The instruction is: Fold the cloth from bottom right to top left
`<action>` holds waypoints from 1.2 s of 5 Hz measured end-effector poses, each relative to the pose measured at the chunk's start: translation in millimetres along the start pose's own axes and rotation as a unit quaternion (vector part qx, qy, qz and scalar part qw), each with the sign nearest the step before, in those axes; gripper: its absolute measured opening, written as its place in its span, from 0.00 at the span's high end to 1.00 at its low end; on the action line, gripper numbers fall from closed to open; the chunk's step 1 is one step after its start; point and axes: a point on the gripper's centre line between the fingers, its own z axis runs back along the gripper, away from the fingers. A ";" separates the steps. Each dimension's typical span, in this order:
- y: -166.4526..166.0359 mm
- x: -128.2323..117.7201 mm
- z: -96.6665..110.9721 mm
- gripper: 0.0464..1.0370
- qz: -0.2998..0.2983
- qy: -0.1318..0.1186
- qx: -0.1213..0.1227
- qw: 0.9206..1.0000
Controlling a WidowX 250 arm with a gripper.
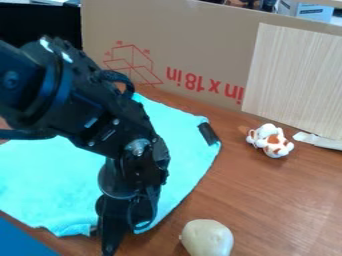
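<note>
The black gripper (pixel 119 223) hangs pointing down over the front edge of the turquoise cloth (pixel 184 150), close to the cloth's bottom corner. Its tip reaches past that edge, over the brown table. The cloth lies spread on the table, with a dark tag at its right corner. The arm comes in from the upper left and hides the middle of the cloth. Whether the gripper touches or holds the cloth is hard to make out.
A pale, potato-like object (pixel 208 238) lies at the front, right of the gripper. Further right is a small white-and-orange toy (pixel 270 140). A cardboard panel (pixel 200 37) stands behind, with a wood-grain board (pixel 297 80) against it. Something blue (pixel 21 241) is at the front left.
</note>
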 end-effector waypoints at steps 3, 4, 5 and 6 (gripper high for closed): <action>29.0 -25.2 22.5 0.99 0.042 -0.034 -0.048 0.997; 56.5 -41.8 19.9 0.99 0.073 -0.039 -0.096 0.992; 82.8 -52.9 15.9 0.99 0.097 -0.038 -0.135 0.985; 108.5 -59.4 13.5 0.99 0.112 -0.028 -0.162 0.980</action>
